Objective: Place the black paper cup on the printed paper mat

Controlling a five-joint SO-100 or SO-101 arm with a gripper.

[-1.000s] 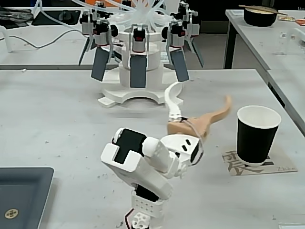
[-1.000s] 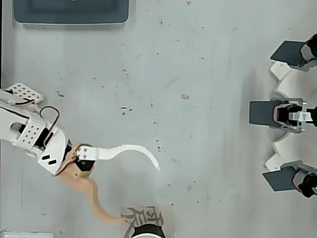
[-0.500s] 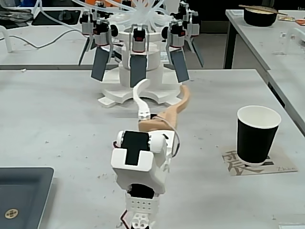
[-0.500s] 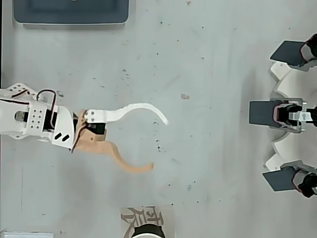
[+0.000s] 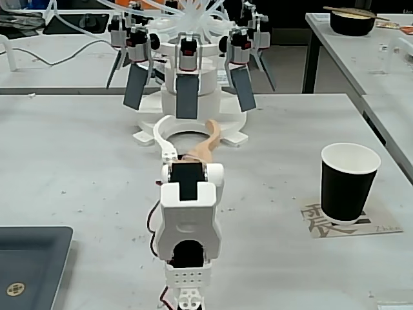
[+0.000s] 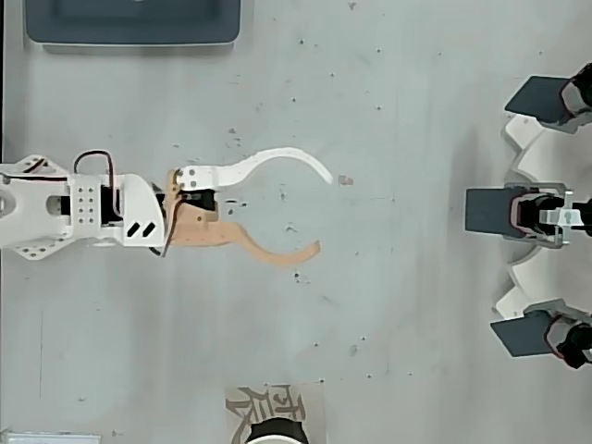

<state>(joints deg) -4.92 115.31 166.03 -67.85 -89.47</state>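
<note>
Grey, lightly speckled worktop [image 5: 77, 161] is filling both views, and you are looking at your arm stretching along its middle with nothing in its grasp. Your claw [image 6: 324, 211] is standing wide open and empty, its white finger [image 6: 277, 157] and its tan finger [image 6: 277, 254] curving apart over bare surface, well apart from the cup. You are seeing the black paper cup [image 5: 349, 182] sitting upright near the right edge of the worktop in the fixed view, its white inside showing, and it is resting on the printed paper mat [image 5: 322, 223], which is sticking out from under its base with the black character showing on the side toward the arm. In the overhead view only part of the cup's black side and its white rim [image 6: 275, 431] are peeking in at the bottom edge, on the mat [image 6: 250, 403]. A dark grey tray [image 5: 32, 265] is lying at the near left corner in the fixed view, and a white stand with dark paddles [image 5: 187, 90] is sitting at the far side of the worktop, beyond the claw.
</note>
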